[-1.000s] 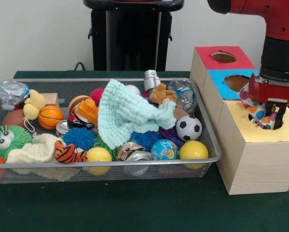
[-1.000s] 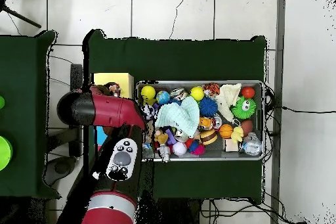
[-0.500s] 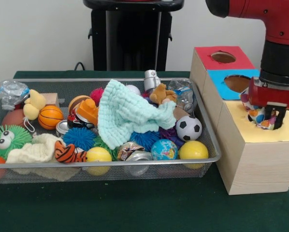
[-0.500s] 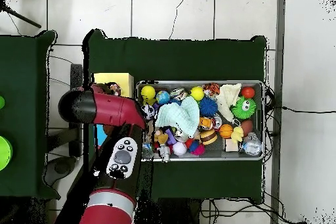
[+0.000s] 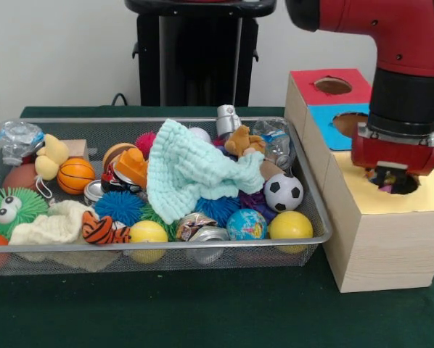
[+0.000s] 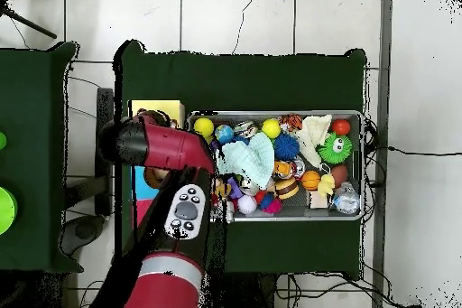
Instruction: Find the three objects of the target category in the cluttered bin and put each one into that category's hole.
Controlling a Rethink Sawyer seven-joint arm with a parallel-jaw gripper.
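My gripper [image 5: 391, 176] hangs low over the round hole [image 5: 400, 183] in the yellow top [image 5: 369, 196] of the wooden box, and the red wrist hides most of it. A scrap of the colourful patterned cloth [image 5: 382, 187] shows at the hole's left rim, under the gripper. In the wire bin [image 5: 159, 250] lie a mint knitted cloth [image 5: 191, 170] over the middle and a cream cloth [image 5: 50, 225] at the front left. In the overhead view the red arm [image 6: 149, 142] covers the gripper and the box, and only a strip of the yellow top [image 6: 155, 106] shows.
The box also has a blue top [image 5: 347, 123] and a red top [image 5: 332, 85], each with a hole. The bin holds balls, spiky toys, crushed cans, a plush duck [image 5: 51, 156] and a soccer ball [image 5: 283, 192]. Green cloth covers the table [image 5: 202, 312].
The arm has shifted over the yellow hole and come lower. The patterned cloth that stood out of the hole has sunk almost out of sight.
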